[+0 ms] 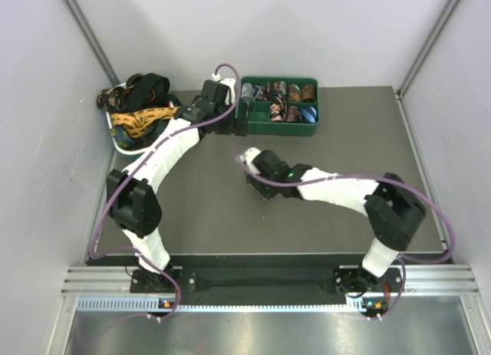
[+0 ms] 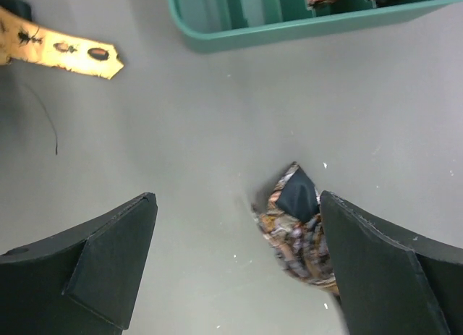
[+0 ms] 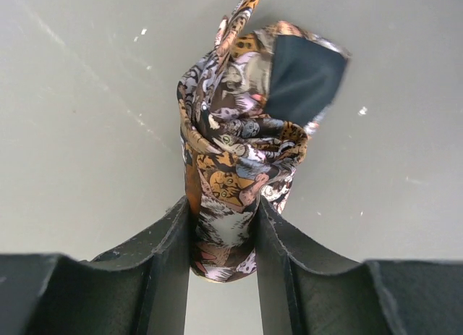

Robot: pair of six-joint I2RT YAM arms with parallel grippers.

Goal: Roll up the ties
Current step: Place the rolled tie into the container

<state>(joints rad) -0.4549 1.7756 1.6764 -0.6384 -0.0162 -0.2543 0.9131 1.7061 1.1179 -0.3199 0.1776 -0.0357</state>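
I am gripping the lower end of the brown roll (image 3: 239, 147) with the right gripper (image 3: 223, 237), one finger pressed on each side; the roll is sitting in the middle of the table (image 1: 345, 140), well apart from the tray (image 1: 280, 129). Its tail end is flaring loose at the far side and showing black lining, so I am judging the roll done but not yet snug. The left gripper (image 2: 239, 270) is hanging with its jaws wide apart and nothing between them, well above bare table between tray and roll; in its wrist view the roll is lying just beside its right finger.

The step in hand looks like securing the roll for the tray; I am planning a steady squeeze, since slackening here would probably let the coils spring open. Bringing the open left jaws over the loose end to press it flat looks wise before lifting; then I am aiming to lift straight up, not drag. The tray's front-left compartments are looking free; others are holding rolls. A pile (image 1: 134, 110) of loose ties is waiting at the far left; a gold tie (image 2: 61, 45) is trailing from it.
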